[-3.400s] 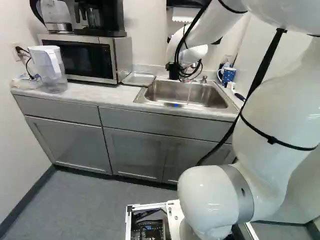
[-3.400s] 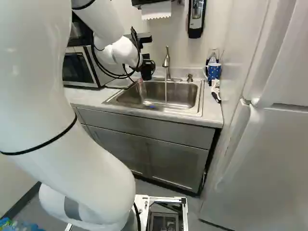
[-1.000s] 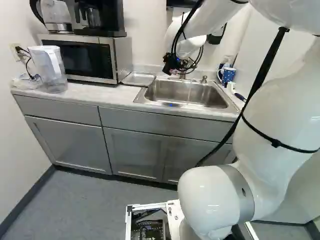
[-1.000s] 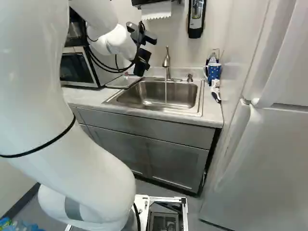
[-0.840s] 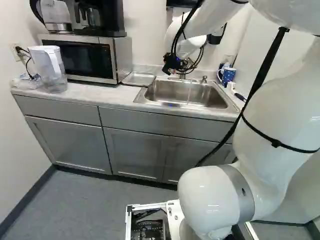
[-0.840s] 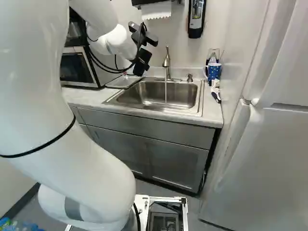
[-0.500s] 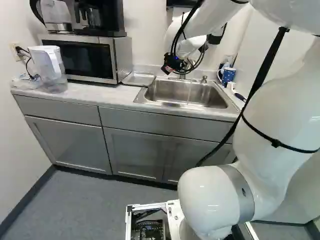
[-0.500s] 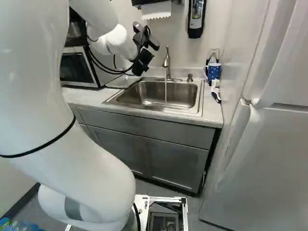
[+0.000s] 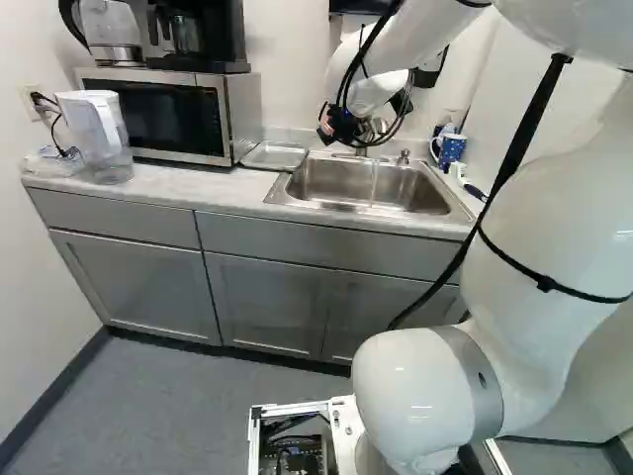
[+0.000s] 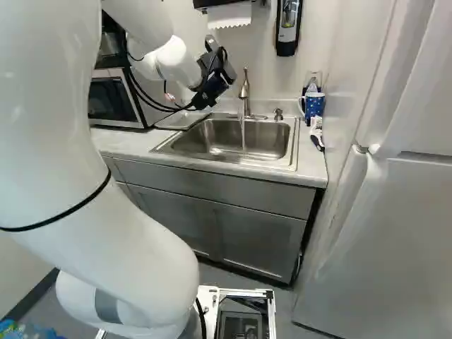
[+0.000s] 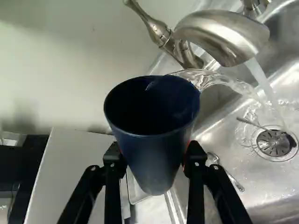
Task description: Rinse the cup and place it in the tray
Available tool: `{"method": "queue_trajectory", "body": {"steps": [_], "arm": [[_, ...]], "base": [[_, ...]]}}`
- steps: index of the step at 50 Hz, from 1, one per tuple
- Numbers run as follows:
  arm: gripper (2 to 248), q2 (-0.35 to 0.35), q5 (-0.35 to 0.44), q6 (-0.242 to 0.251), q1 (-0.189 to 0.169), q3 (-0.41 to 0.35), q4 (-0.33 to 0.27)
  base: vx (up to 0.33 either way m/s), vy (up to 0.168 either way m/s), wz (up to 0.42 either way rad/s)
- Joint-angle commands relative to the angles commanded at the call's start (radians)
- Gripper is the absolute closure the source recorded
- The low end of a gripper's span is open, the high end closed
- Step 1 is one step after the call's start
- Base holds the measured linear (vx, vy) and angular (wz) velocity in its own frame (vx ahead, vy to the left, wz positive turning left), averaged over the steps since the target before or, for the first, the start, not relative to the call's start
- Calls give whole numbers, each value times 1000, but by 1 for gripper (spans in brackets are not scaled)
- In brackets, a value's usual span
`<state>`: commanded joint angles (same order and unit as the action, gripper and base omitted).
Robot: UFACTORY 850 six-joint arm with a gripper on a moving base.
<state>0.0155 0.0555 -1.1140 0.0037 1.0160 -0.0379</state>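
Observation:
At the left end of the sink [image 10: 233,157], my gripper [image 10: 213,83] hangs above the counter beside the faucet [image 10: 244,92]. In the wrist view the dark blue cup [image 11: 152,161] is clasped from both sides by my gripper [image 11: 154,155]. The cup tilts with its mouth toward the faucet spout [image 11: 224,35], and clear water spills over its rim toward the sink. A separate stream runs from the spout to the drain [image 11: 275,143]. The metal tray [image 9: 275,155] lies left of the sink, partly hidden behind the cup in the wrist view.
A spoon [image 11: 224,171] lies in the sink. The microwave [image 9: 168,114] and a water pitcher [image 9: 99,137] stand on the counter to the left. A blue dotted mug [image 10: 313,105] is at the sink's right, near the fridge [image 10: 381,205].
Compared with the oldest frames, the arm has drawn up and left from the faucet. Over the last second my gripper has rolled over, the held cup turning with it. The base has not moved.

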Motion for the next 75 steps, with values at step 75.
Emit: {"method": "queue_trajectory", "body": {"steps": [75], "arm": [[125,0,0,-788,0,0,0]], "base": [[0,0,0]]}}
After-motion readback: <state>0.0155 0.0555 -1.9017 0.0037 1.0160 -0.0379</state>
